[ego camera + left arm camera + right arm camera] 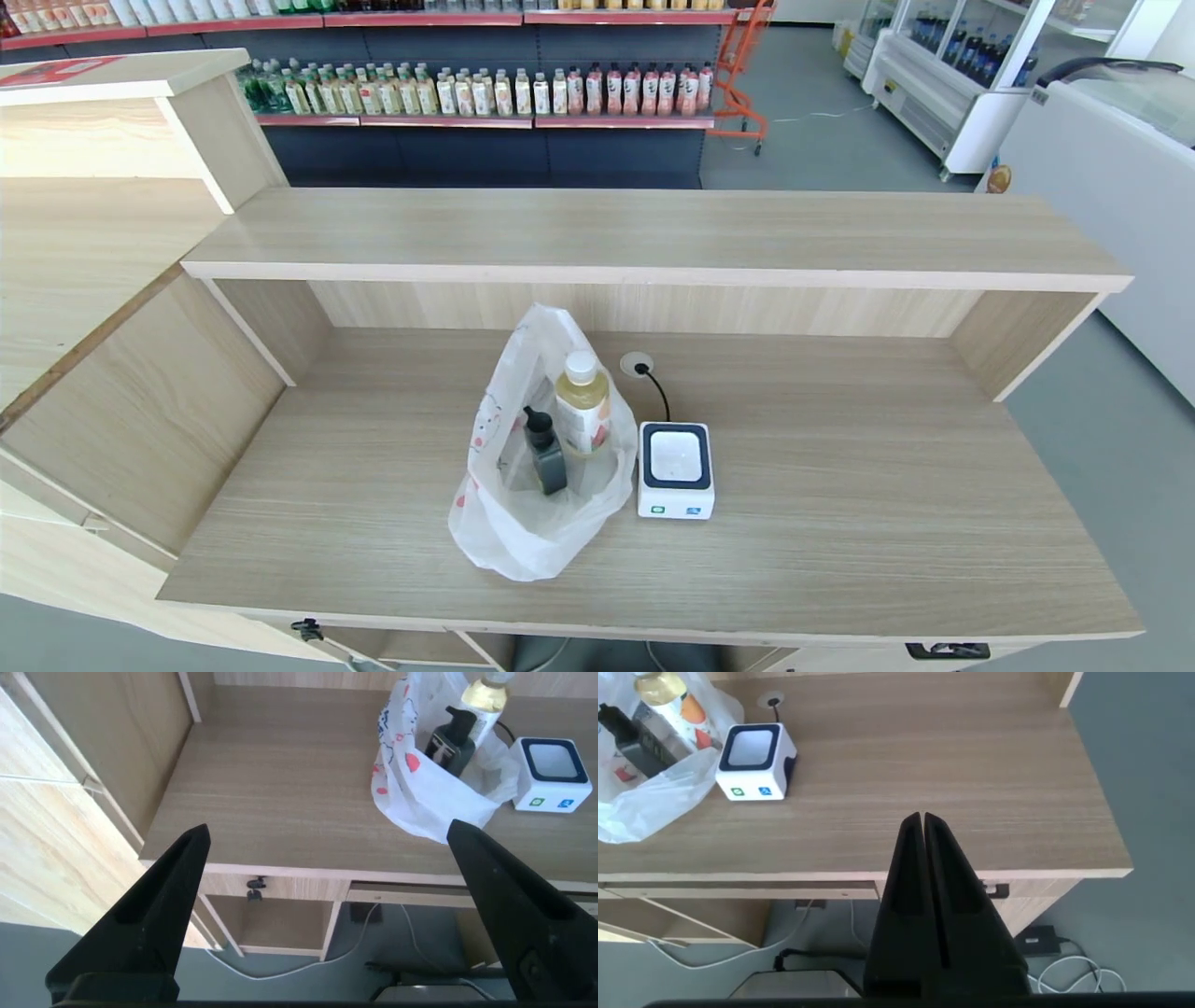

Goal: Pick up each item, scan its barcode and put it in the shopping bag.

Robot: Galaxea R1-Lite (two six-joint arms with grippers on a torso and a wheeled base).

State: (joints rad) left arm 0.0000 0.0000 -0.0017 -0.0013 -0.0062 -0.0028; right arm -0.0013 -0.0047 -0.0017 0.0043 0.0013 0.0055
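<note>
A white plastic shopping bag (523, 523) stands open in the middle of the wooden counter (840, 504). Inside it are a yellow-liquid bottle with a white cap (583, 399) and a dark pump bottle (545, 454). A white barcode scanner (675, 469) sits just to the right of the bag, its black cable running to a hole at the back. My left gripper (327, 882) hangs open off the counter's near edge, with the bag (420, 784) and its bottles beyond it. My right gripper (923, 826) is shut and empty near the front edge, the scanner (753, 760) farther off.
A raised wooden ledge (653, 238) and side walls enclose the counter at the back, left and right. Shop shelves with drink bottles (467, 91) and glass-door coolers (943, 65) stand behind. Cables hang under the counter (308, 961).
</note>
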